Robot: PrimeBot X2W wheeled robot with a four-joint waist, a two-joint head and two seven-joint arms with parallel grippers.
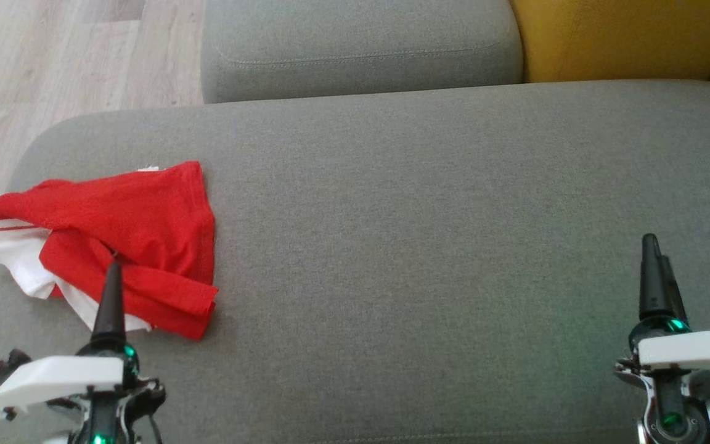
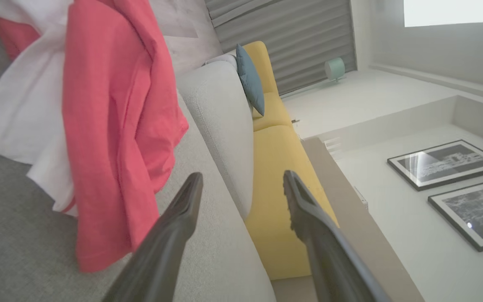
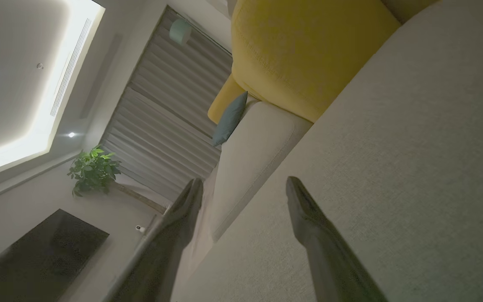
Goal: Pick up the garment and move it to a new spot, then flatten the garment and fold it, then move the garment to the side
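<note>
Garment (image 1: 139,216) — partly hidden behind left fingers (image 1: 110,302) — possibly a shirt.

Crumpled garment (image 1: 133,228) on grey sofa (image 1: 429,246)

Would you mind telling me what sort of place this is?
Most likely a home living room: a grey sofa, framed pictures on the wall, and a potted plant by the blinds.

no readable text, labels, brands or numbers anywhere.
</note>
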